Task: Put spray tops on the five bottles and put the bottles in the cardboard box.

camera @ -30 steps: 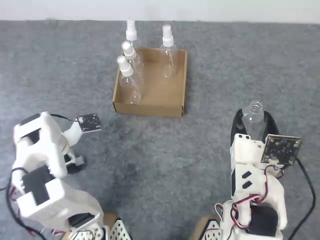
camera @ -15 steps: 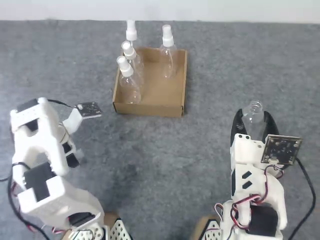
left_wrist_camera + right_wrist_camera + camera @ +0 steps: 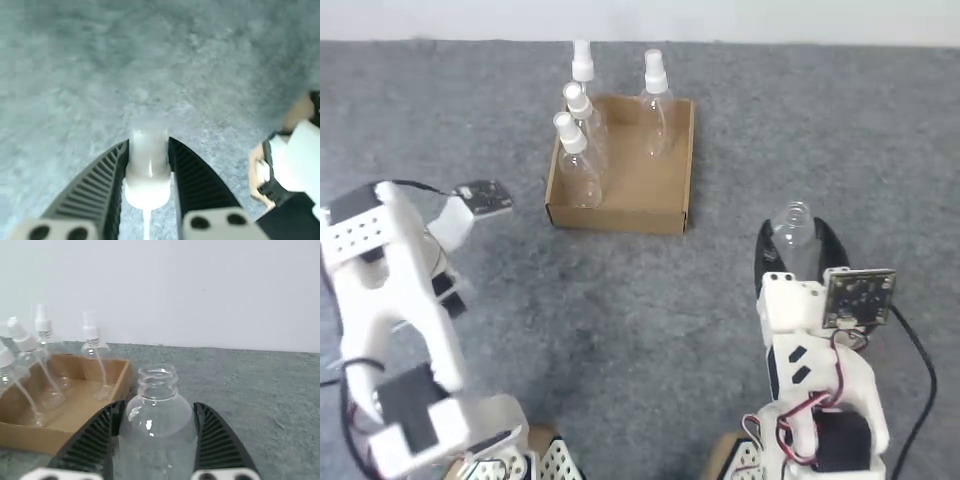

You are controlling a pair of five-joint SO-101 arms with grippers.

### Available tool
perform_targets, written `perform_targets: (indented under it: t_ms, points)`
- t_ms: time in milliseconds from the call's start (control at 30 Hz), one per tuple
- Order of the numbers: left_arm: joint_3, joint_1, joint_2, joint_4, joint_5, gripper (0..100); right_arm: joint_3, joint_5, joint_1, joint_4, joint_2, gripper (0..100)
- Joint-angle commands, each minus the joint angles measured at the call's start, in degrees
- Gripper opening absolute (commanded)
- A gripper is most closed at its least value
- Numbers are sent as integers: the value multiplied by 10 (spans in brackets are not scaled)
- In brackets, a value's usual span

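R end effector (image 3: 157, 407) grips bottle (image 3: 157, 427), L end effector (image 3: 147, 145) spray top (image 3: 148, 172)

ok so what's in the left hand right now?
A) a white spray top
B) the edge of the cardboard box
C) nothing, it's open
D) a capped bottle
A: in the left wrist view the left hand is closed on a white spray top, its thin tube hanging below. The uncapped bottle is in the right hand.
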Motion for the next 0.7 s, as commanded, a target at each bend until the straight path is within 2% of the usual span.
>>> perform_targets:
  t_ms: [0, 167, 333, 533, 667]
  points:
    - [-27, 11, -62, -18, 61, 13, -6, 11, -30, 2, -6, 36]
    - [-27, 33, -77, -21, 107, 13, -6, 11, -62, 18, -6, 37]
    - [-24, 35, -79, -66, 168, 13, -6, 12, -97, 22, -6, 34]
    - [-24, 35, -80, -73, 205, 13, 4, 12, -121, 17, -6, 34]
    - [-26, 35, -80, -74, 233, 13, 23, 55, -150, 8, -6, 34]
